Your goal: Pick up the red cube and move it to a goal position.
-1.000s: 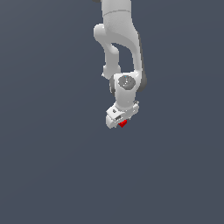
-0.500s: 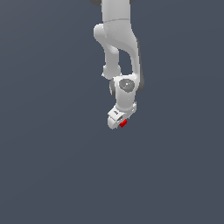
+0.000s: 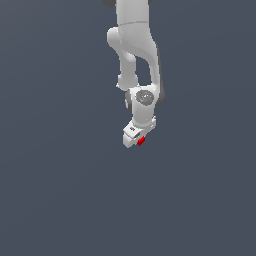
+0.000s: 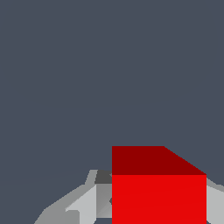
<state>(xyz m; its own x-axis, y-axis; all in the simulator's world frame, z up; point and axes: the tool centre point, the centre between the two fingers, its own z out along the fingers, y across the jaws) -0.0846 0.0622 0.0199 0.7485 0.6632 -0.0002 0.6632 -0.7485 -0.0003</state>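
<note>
The red cube [image 3: 141, 141] is a tiny bright red block held at the lower tip of my white gripper [image 3: 138, 141], in the middle of the exterior view. The gripper is shut on the cube, which pokes out on the exterior view's right of the hand. In the wrist view the red cube [image 4: 158, 188] fills the near field, with a grey finger [image 4: 87, 201] on one side and a sliver of the other finger [image 4: 215, 201] on the far side.
The white arm [image 3: 134, 45] hangs down from the top of the exterior view. A plain dark grey surface [image 3: 60, 190] lies all around. No other objects show in either view.
The gripper has turned a little over the red cube and then closed on it. The cube is now in the fingers.
</note>
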